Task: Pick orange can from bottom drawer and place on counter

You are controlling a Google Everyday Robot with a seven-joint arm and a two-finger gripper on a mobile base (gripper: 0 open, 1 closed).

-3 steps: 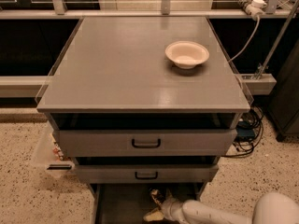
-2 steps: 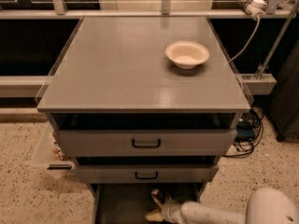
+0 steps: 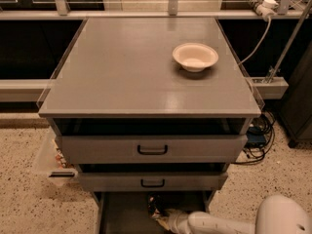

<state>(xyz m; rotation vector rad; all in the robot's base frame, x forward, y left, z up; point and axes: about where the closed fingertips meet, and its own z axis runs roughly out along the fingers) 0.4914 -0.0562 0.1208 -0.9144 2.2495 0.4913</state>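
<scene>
The bottom drawer point(image 3: 122, 217) is pulled open at the foot of the cabinet, showing its dark grey floor. The orange can point(image 3: 156, 206) is a small dark and orange-gold shape in the drawer, just under the middle drawer's front. My gripper point(image 3: 164, 218) reaches into the drawer from the right at the end of the white arm point(image 3: 214, 224) and sits right at the can. I cannot tell whether it grips the can. The counter point(image 3: 126, 72) is the broad grey top above.
A white bowl point(image 3: 195, 56) stands on the counter's right rear part. Two upper drawers with black handles point(image 3: 152, 150) stick out slightly above the bottom drawer. Clear edge guards line the counter. A plastic bin point(image 3: 51, 162) and cables point(image 3: 256, 130) flank the cabinet.
The white arm's elbow at the lower right has shifted a little to the left. The gripper stays at the can in the bottom drawer.
</scene>
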